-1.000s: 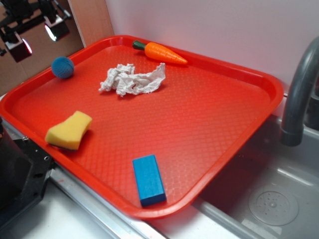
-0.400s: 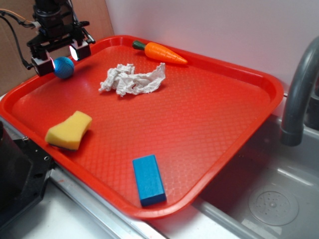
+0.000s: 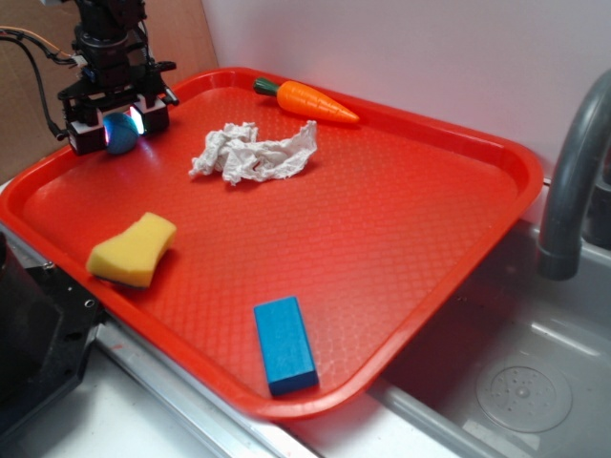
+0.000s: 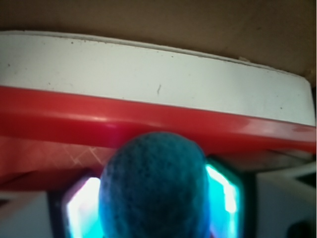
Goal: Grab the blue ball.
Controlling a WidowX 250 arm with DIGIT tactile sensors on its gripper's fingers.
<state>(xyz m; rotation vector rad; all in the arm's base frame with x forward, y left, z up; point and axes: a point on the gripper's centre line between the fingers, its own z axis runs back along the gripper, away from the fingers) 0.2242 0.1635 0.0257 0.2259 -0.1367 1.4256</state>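
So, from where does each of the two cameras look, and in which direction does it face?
Exterior: sits high beside the sink, looks down across the red tray; shows the arm and gripper at the far left corner.
Wrist: sits on the gripper, faces the tray rim and the white edge beyond; shows the two fingers at the bottom.
Shared: the blue ball between the fingers, and the tray.

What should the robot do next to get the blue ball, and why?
Probably squeeze the tool shut. The blue ball already sits between its fingers, low near the red tray's back corner, and in the wrist view a finger shows on each side of it. I can't tell if they touch it yet.
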